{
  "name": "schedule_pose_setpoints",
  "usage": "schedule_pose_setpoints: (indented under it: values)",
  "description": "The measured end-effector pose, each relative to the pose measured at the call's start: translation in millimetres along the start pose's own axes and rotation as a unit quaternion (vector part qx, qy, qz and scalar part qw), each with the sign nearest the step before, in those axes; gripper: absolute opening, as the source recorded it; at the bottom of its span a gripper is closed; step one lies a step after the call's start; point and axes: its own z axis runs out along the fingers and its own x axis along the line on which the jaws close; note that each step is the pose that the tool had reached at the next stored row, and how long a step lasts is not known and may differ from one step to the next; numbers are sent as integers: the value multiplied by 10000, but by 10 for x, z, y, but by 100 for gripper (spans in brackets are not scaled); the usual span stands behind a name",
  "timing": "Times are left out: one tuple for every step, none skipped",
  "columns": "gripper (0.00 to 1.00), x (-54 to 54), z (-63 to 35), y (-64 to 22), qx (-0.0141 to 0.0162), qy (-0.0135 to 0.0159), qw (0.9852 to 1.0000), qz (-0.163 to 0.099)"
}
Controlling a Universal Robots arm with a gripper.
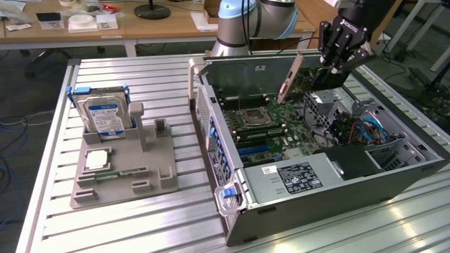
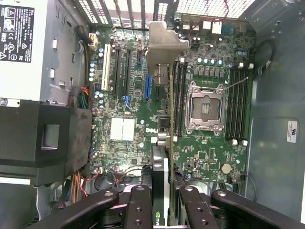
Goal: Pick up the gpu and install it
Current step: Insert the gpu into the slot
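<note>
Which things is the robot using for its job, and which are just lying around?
For the job:
- gpu
- gripper, fingers shut on the gpu
- open computer case
- motherboard, below the gpu

Just lying about:
- hard drive
- memory stick
- grey holder under them

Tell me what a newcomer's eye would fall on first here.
The big open grey metal computer case on the ribbed aluminium table, its green motherboard laid bare, draws the eye first. Above it, the black claw grips the gpu, a thin green expansion card with a silver bracket, on edge. At the exterior view's left, a boxy silver hard drive with a blue-white label stands in a grey holder.
</note>
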Motion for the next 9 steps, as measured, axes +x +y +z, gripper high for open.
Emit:
schedule_pose_setpoints:
  values:
    - [27,0,0,0,0,0,10000,0]
    - [27,0,0,0,0,0,10000,0]
    - [27,0,0,0,0,0,10000,0]
    - [27,0,0,0,0,0,10000,0]
    - [27,0,0,0,0,1,10000,0]
    - [27,-1,1,4,-1,1,10000,0]
    - [27,-2,3,18,0,1,10000,0]
    - [27,-4,7,35,0,1,10000,0]
    - [27,-5,12,54,1,1,10000,0]
